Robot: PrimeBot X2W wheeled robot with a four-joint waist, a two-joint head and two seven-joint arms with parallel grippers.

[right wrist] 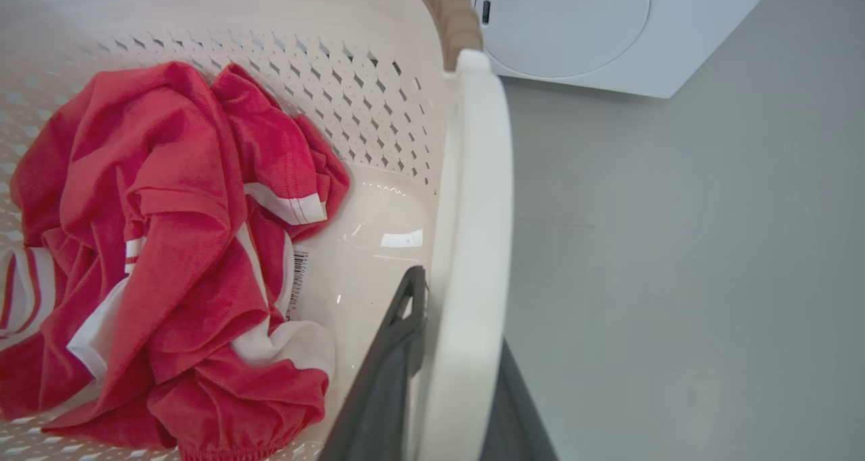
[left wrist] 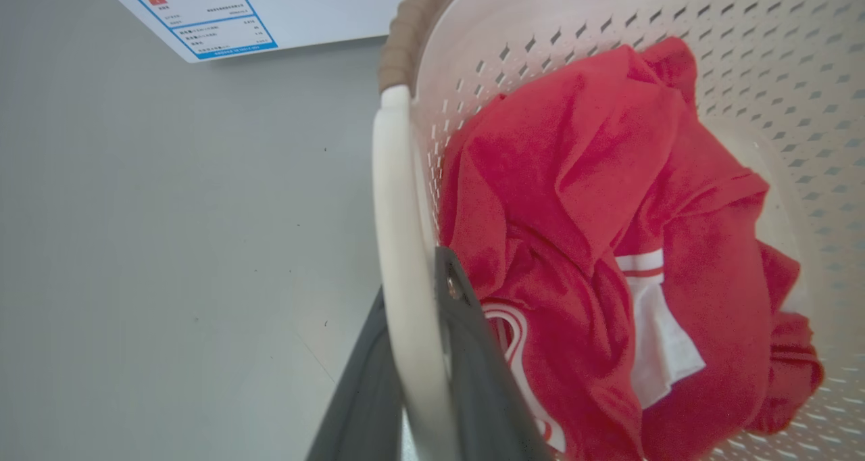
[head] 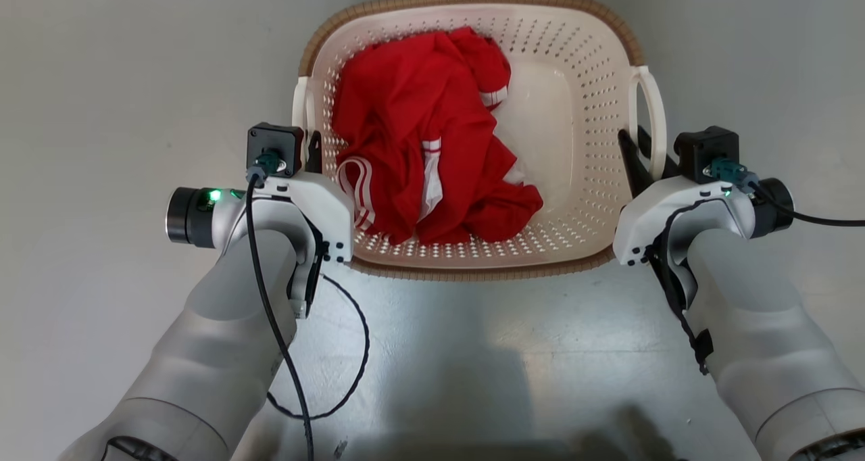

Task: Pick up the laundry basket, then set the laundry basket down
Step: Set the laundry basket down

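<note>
A two-armed robot grips a laundry basket (head: 581,62) by both sides on a grey floor (head: 101,109), seen from its head camera with the basket straight ahead between its pale forearms. The left gripper (head: 312,151) is clamped narrowly on the white left handle (head: 299,106). In the left wrist view its two dark fingers (left wrist: 473,366) pinch that handle (left wrist: 399,211) from either side, one inside the basket wall and one outside. The right gripper (head: 638,151) holds the right handle (head: 652,109) the same way, and in the right wrist view its fingers (right wrist: 392,359) are closed tight around the white loop (right wrist: 473,211). The cream basket, perforated all round and edged with a brown woven-look rim (head: 473,0), carries a crumpled red garment (head: 419,123) with white striped trim, heaped toward the robot's left half and leaving the pale floor of the basket bare on the right. Whether the basket rests on the floor or hangs clear of it cannot be told. A white washing machine (right wrist: 574,28) with a round door stands on the floor beyond the basket's right end, and a white panel bearing a blue-bordered energy label (left wrist: 203,8) shows beyond the left end. A black cable (head: 270,299) trails down the left forearm, where a green light (head: 215,195) glows at the wrist.
</note>
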